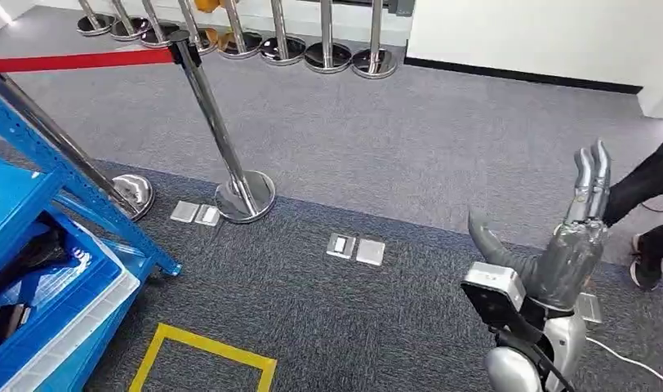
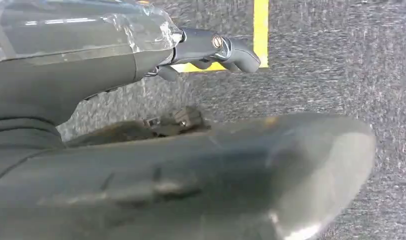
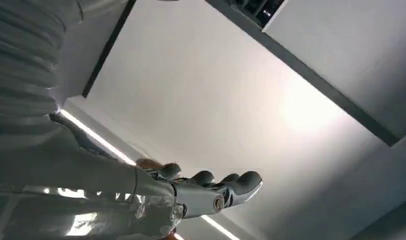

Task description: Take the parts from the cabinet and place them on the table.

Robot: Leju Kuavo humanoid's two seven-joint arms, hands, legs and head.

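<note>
left of raised right hand (image 1: 575, 245), blue cabinet (image 1: 42, 269)

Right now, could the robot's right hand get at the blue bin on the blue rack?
Probably not. The right hand is raised, open and empty, at the far right, while the blue bin sits in the blue rack far left.

A shelving rack (image 1: 34, 175) holding bins (image 1: 55, 322) stands at the left, with a taped floor square (image 1: 206, 359) just right of it. Behind them a stanchion post (image 1: 222, 139) stands on the carpet (image 1: 377, 139), floor plates (image 1: 357, 248) to its right. The right hand (image 1: 569, 237) is raised at the right, a person's leg (image 1: 651, 184) behind it.
</note>
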